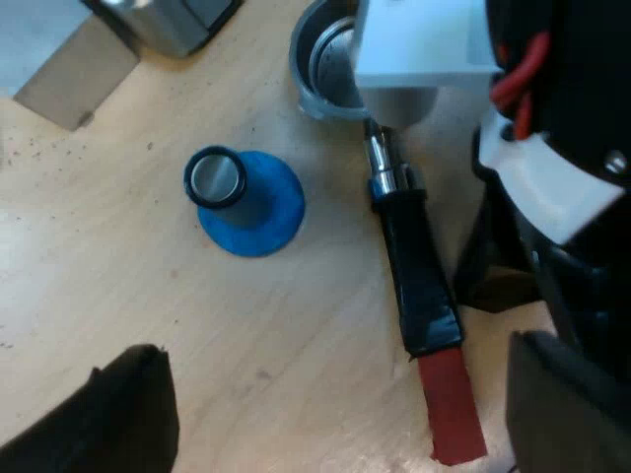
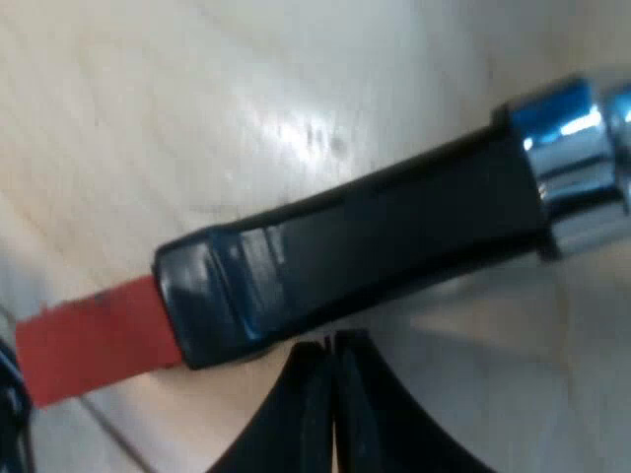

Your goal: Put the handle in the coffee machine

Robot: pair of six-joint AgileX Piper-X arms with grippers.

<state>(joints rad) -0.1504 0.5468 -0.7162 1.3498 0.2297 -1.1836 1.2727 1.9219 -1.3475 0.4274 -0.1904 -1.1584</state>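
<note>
The metal holder's basket (image 1: 320,59) lies on the wooden table, its dark handle (image 1: 416,281) ending in red (image 1: 452,404). My left gripper (image 1: 335,350) hovers open above the table, its fingers (image 1: 123,414) wide apart on either side of the red end. Beside the holder stands the blue tamper (image 1: 246,197), upright. My right gripper (image 1: 490,281) is down at the handle's side. Seen close in the right wrist view, the handle (image 2: 375,246) and its red end (image 2: 94,340) lie just beyond the right gripper (image 2: 330,350), whose fingers are pressed together, shut on nothing.
A grey metal object (image 1: 168,25) sits at the table's edge past the tamper, with a boxy grey metal body next to it. Bare wood (image 1: 148,296) lies between the tamper and my left fingers.
</note>
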